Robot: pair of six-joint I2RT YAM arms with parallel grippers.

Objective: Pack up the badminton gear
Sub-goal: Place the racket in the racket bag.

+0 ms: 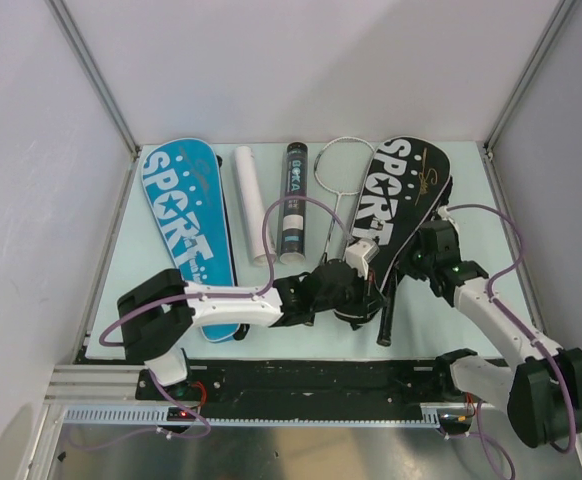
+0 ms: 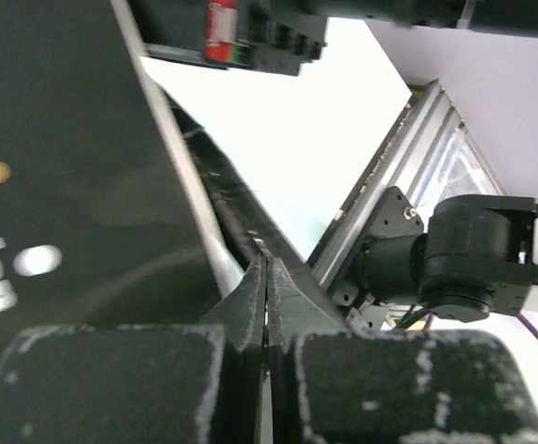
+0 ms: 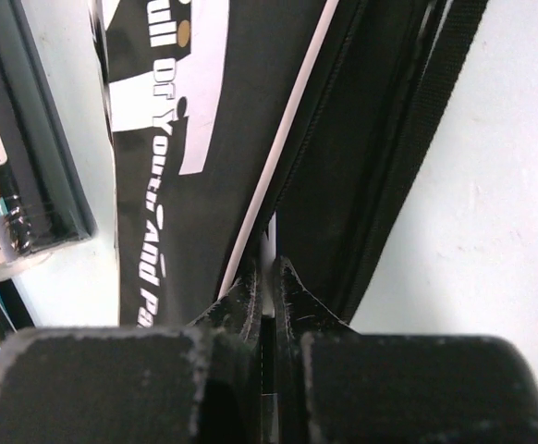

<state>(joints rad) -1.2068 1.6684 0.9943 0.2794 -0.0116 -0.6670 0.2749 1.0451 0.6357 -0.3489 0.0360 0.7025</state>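
Right rear of table [image 1: 491,290]: black SPORT cover [image 1: 403,190], tilted, narrow end toward centre. The left gripper [image 2: 266,280] is closed tight at the cover's piped rim (cloth nipped or not, cannot tell). The right gripper [image 3: 269,270] pinches the thin shaft of a racket at the cover's right-hand edge. Silver racket [image 1: 343,172] just beside; black tube [image 1: 293,200], white tube [image 1: 251,205] and blue cover [image 1: 186,225] leftward. Bare tabletop right of the black cover.

Blue cover [image 1: 186,225], black cover [image 1: 401,195], white tube [image 1: 251,200], black-and-white tube [image 1: 293,200]
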